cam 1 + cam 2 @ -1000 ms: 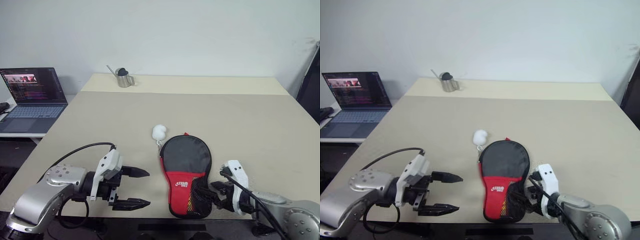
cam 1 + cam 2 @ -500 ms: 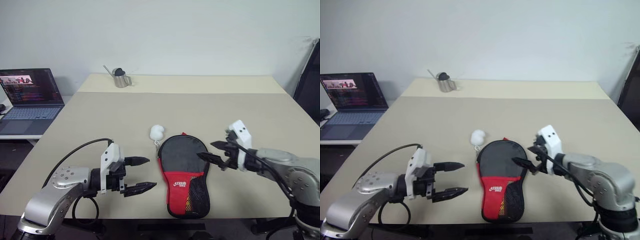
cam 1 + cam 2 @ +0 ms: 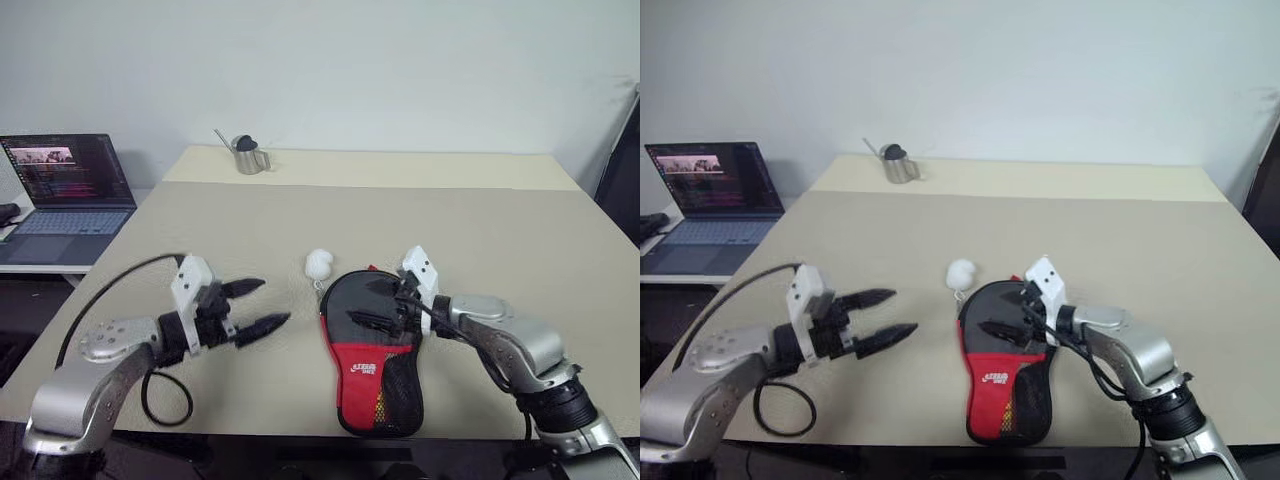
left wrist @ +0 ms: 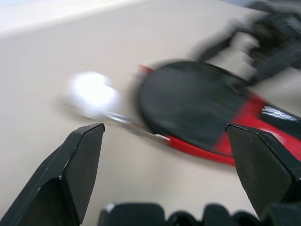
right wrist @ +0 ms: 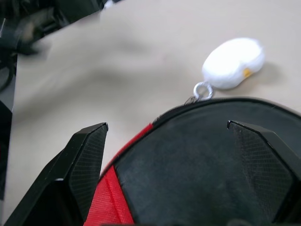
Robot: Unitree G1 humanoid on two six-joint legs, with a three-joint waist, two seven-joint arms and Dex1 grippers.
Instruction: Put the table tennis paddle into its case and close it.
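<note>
A: Where is the case [image 3: 372,343] found, and is the table tennis paddle seen?

B: It lies flat near the table's [image 3: 500,240] front edge; whether the paddle is inside cannot be told.

A: And the claws?

B: Both are spread and empty: the right gripper [image 3: 378,303] is held over the case, the left gripper [image 3: 252,306] well beside it. Zipping is judged outstanding.

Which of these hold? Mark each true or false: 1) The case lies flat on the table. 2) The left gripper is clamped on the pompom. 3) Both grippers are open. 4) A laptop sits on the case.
1) True: the case lies flat on the table.
2) False: the left gripper is open, apart from the pompom.
3) True: the right gripper, above the case, is open too.
4) False: the laptop stands beside the table.
</note>
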